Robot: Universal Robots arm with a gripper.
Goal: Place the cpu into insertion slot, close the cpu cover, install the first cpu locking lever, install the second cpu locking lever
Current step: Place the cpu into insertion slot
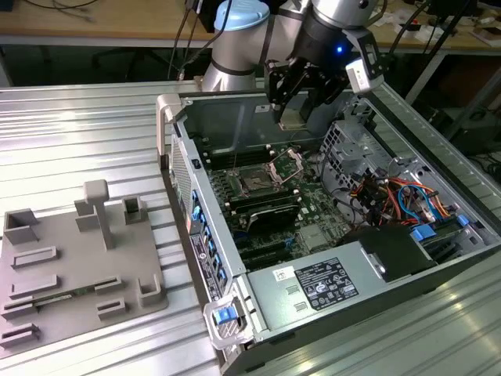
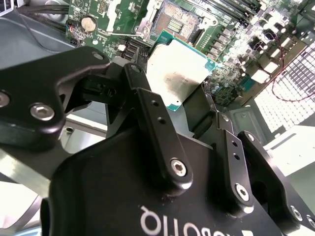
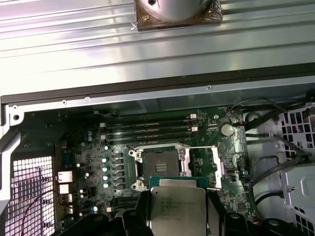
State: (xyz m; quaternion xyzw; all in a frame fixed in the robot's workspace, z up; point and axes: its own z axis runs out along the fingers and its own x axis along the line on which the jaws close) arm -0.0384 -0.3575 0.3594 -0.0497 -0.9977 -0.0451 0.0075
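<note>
One cpu [image 2: 179,73], clamped by its edges between the fingers [image 2: 142,93] of the gripper [image 1: 292,113], hung above and apart from the bare insertion slot [image 3: 158,164], cpu cover [image 3: 204,167] swung open beside it; placement judged to want it level, corners squared to the slot, lowered without pressing

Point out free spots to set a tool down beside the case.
Bare table beyond the tray, at the exterior view's left of the case; another strip at its lower right. Inside the case is crowded: board, cables, gripper holding the cpu.
</note>
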